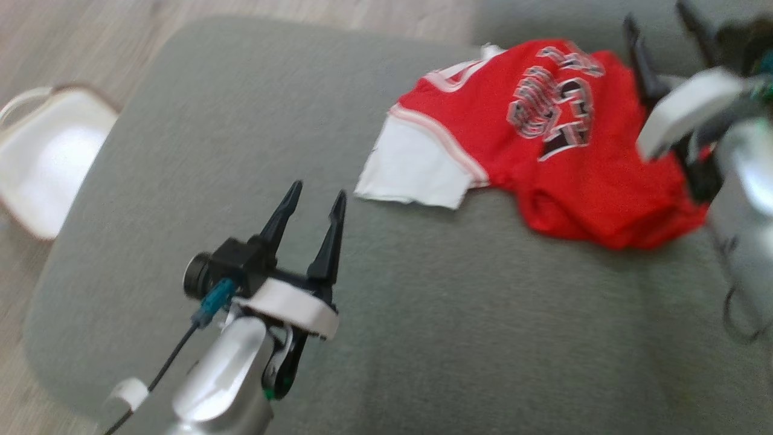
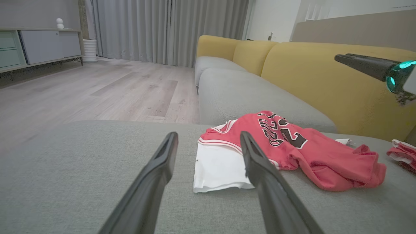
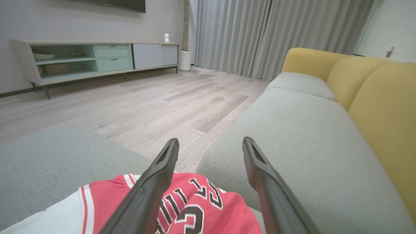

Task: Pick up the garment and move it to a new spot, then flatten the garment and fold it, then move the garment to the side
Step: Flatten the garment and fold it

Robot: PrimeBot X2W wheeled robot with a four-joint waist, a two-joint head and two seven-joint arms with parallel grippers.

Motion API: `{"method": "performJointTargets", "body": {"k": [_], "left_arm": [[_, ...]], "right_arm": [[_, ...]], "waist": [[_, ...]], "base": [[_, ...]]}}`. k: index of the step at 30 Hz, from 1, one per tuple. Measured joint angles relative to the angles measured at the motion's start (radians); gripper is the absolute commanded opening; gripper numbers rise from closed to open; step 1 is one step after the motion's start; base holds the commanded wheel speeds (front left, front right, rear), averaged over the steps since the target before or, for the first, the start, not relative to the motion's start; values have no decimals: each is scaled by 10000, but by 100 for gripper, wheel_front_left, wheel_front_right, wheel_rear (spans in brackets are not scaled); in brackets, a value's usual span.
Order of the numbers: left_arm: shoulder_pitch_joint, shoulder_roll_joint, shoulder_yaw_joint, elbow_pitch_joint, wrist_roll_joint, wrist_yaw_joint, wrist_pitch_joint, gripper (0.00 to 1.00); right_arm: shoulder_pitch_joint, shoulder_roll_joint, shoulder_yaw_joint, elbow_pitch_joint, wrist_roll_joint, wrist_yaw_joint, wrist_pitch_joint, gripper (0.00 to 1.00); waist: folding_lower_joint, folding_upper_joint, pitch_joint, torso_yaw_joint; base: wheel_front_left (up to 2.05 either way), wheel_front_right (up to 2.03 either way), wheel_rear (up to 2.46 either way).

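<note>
A red jersey with white trim, a white sleeve and black lettering (image 1: pixel 543 139) lies crumpled on the grey cushion (image 1: pixel 241 121), toward its far right. In the left wrist view the jersey (image 2: pixel 292 146) sits just beyond my left gripper (image 2: pixel 208 138), whose fingers are spread with nothing between them. From the head camera, the left gripper (image 1: pixel 317 196) hovers over bare cushion, left of the white sleeve. My right gripper (image 1: pixel 658 18) is open above the jersey's right edge. The right wrist view has the jersey (image 3: pixel 195 208) under the open right gripper (image 3: pixel 209 144).
A white basket (image 1: pixel 48 157) stands on the wood floor to the left of the cushion. A yellow sofa back (image 2: pixel 325 78) and a second grey seat (image 3: pixel 292 130) lie beyond the jersey. Another bit of red-and-white cloth (image 2: pixel 401 152) rests at the far right.
</note>
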Motion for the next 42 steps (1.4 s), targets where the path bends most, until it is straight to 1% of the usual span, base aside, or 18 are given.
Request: {"method": "performJointTargets", "body": {"k": [3,7,10,12,15,19,25,30,33,37,42], "left_arm": [[324,146,50,13,-4,73,0,100],[730,303,134,-36,-21,236,4,100],[982,347,142,-115,-52,280,6,100],[1163,393,140,-222,-107,336,21,100],[1420,502,117,-328,-119,339,46,100],[1646,600,121,-481,-119,506,46,100],[1733,644,125,-713,-121,671,48,100],[1708,640,111,-928,-121,671,115,100],[1645,625,50,-968,-121,669,148,100],[1418,579,-61,-978,-119,654,228,100],[1081,433,-196,-970,-119,573,230,100]], "right_arm": [[1533,357,-1275,-924,-518,0,0,100],[3953,1060,-2926,-2142,-1319,0,0,100],[5683,1701,-4063,-3141,-1923,0,0,100],[6792,2190,-4554,-3776,-2385,0,0,100],[8267,2775,-5030,-4464,-2736,0,13,100],[9416,2972,-5204,-5325,-3009,0,276,100],[9509,3012,-5066,-6418,-3010,0,767,100],[9269,3026,-4849,-6485,-2685,0,1198,100],[8748,3026,-4671,-6042,-2366,0,1475,100],[7840,3026,-4594,-5125,-1440,0,1770,100],[6797,3020,-4761,-3802,-1014,0,1864,100]], "waist": [[-1,0,-409,-464],[-1,0,-921,-1070],[-2,0,-1252,-1465],[-2,0,-1440,-1702],[-2,0,-1666,-1981],[-2,0,-1775,-2219],[0,0,-1648,-2201],[1,0,-1316,-2010],[2,0,-1074,-1828],[2,0,-738,-1523],[3,0,-387,-1071]], "base": [[0,0,0],[0,0,0],[0,0,0],[0,0,0],[0,0,0],[0,0,0],[0,0,0],[0,0,0],[0,0,0],[0,0,0],[0,0,0]]}}
